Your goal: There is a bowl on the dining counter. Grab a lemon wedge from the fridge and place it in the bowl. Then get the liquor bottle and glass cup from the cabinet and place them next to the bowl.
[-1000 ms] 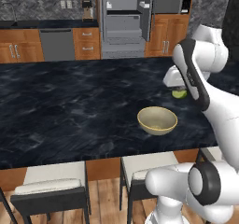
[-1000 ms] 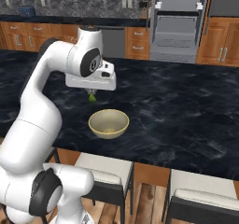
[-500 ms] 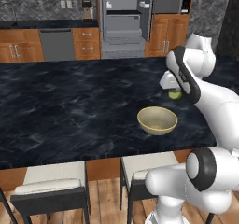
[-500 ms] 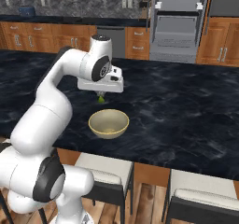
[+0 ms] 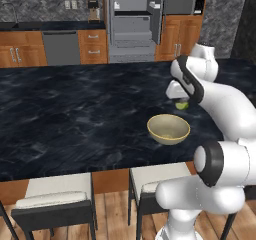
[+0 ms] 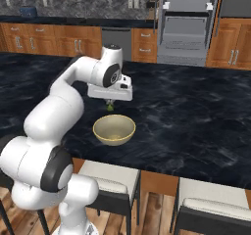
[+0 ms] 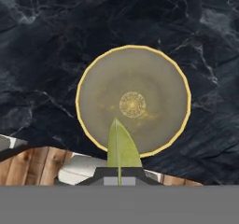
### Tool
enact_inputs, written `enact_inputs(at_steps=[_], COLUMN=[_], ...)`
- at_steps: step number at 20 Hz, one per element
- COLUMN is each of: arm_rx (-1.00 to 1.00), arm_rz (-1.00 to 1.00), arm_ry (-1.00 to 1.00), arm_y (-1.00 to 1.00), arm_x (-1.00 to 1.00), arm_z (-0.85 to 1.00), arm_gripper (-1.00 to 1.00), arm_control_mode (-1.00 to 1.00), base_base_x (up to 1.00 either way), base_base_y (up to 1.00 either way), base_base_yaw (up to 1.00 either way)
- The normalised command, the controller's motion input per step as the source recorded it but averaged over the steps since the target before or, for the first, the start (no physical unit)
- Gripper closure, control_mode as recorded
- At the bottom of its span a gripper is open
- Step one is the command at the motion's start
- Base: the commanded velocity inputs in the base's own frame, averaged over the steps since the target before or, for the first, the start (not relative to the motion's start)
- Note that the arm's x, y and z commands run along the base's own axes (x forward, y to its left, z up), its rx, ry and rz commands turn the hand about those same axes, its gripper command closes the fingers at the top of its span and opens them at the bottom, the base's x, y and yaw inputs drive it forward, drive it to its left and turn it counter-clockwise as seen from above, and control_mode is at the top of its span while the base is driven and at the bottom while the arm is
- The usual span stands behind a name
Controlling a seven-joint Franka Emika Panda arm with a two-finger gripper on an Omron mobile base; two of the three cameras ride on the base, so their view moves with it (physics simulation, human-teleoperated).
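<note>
This is a home kitchen, rendered rather than filmed. A long dining counter (image 5: 75,119) with a black marbled stone top and a brown wooden base runs across the room, with white-seated stools (image 5: 55,199) tucked under its near edge over a wooden plank floor (image 6: 152,214). Behind it, warm wooden cabinets (image 5: 20,54) line the back wall under a dark speckled backsplash (image 6: 73,6), around a grey dishwasher panel (image 5: 61,48) and a tall grey fridge (image 5: 136,21) standing open.
</note>
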Motion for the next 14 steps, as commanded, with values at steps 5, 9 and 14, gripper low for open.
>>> enact_inputs(at_steps=[5,9,14], arm_rx=[0.0,0.0,0.0], arm_rz=[0.0,0.0,0.0], arm_ry=[0.0,0.0,0.0], arm_y=[0.0,0.0,0.0], arm_x=[0.2,0.16,0.1], arm_z=[-0.28,-0.34,-0.38], arm_gripper=[1.0,1.0,1.0], arm_control_mode=[-1.0,-1.0,-1.0], base_base_x=[0.0,0.0,0.0], base_base_y=[0.0,0.0,0.0], base_base_yaw=[0.0,0.0,0.0])
